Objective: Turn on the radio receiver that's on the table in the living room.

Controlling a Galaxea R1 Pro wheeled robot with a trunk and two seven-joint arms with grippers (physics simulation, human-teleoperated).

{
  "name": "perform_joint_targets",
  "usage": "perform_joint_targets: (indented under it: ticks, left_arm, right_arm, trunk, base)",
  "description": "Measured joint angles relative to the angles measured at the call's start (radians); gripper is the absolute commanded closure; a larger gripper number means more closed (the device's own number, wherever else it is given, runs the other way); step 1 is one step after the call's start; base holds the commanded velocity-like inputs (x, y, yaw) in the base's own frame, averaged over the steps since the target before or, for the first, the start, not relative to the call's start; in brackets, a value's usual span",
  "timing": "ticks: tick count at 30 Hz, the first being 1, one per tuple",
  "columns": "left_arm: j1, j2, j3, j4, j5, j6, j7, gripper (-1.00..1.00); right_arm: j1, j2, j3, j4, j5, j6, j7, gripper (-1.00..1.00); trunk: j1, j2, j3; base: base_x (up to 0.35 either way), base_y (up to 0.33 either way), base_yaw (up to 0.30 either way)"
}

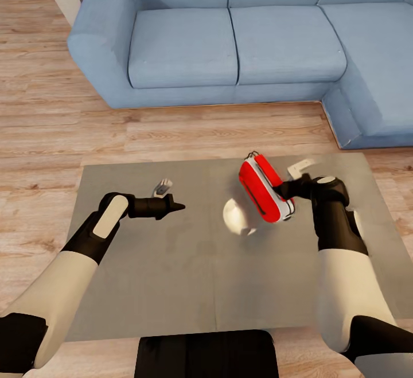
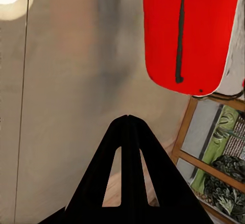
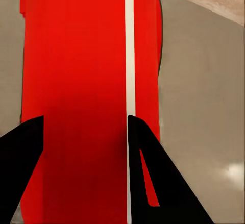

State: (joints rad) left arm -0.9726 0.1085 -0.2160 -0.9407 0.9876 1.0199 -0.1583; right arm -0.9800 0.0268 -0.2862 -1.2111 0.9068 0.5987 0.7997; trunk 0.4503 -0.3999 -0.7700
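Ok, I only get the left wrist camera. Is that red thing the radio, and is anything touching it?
Observer: Yes, that's the radio. In the head view the right gripper is up against its side.
Kid: Is it squeezing it?
Observer: Yes, it's holding it. The right wrist view shows its fingers spread apart over the red face, next to a white band.
Kid: What's past the table?
Observer: A blue sofa, across a strip of wooden floor.
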Motion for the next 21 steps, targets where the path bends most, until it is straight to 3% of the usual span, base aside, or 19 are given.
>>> perform_joint_targets:
  ticks: [1, 5, 16, 21]
  left_arm:
    - [0.0, 0.0, 0.0, 0.001, 0.0, 0.0, 0.0, 1.0]
    - [0.0, 0.0, 0.0, 0.002, -0.001, 0.0, -0.001, 1.0]
    - [0.0, 0.0, 0.0, 0.003, -0.001, -0.001, -0.001, 1.0]
    - [0.0, 0.0, 0.0, 0.003, -0.001, -0.001, -0.001, 1.0]
  right_arm:
    - [0.0, 0.001, 0.001, 0.011, -0.025, -0.009, -0.01, 1.0]
    - [0.0, 0.002, 0.001, 0.029, -0.058, -0.033, -0.038, 1.0]
    - [0.01, 0.012, -0.002, 0.042, -0.066, -0.171, -0.049, 1.0]
    - [0.012, 0.014, -0.002, 0.127, -0.062, -0.24, -0.135, 1.0]
  trunk:
    - [0.0, 0.0, 0.0]
    - [0.0, 0.0, 0.0]
    - [0.0, 0.0, 0.0]
    - [0.0, 0.0, 0.0]
  base:
    - [0.0, 0.0, 0.0]
    - [0.0, 0.0, 0.0]
    - [0.0, 0.0, 0.0]
    - [0.0, 0.0, 0.0]
